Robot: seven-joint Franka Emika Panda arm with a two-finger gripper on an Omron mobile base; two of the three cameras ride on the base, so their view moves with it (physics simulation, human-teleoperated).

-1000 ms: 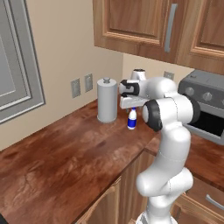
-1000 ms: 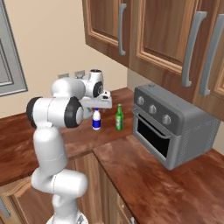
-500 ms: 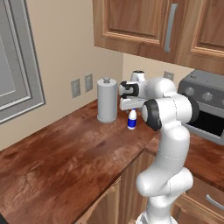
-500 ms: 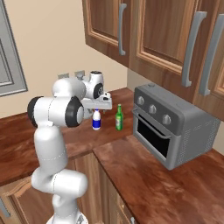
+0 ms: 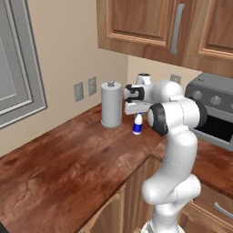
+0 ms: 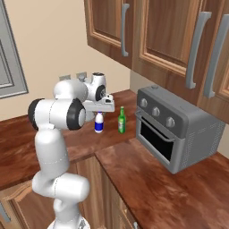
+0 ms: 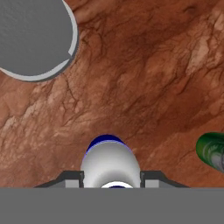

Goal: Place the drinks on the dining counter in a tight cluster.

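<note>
My gripper [image 7: 112, 180] sits straight over the white bottle [image 7: 110, 162], one finger on each side of its shoulders. Hand view: fingertips [image 7: 72, 179] look right against the bottle, but I can't tell whether they are clamping it or just bracketing it.

Left base view: white bottle [image 5: 137, 125] stands on the worktop [image 5: 68, 168] near the back wall, just beside the paper-towel roll [image 5: 111, 104]; my hand is directly above it. The green bottle is hidden behind my arm there.

Right base view: green bottle [image 6: 121, 120] stands upright just beside the white bottle [image 6: 99, 123], apart from it, between it and the toaster oven [image 6: 179, 128].

Hand view adds the roll's top [image 7: 33, 37] at upper left and the green bottle [image 7: 211, 152] at the right edge.
</note>
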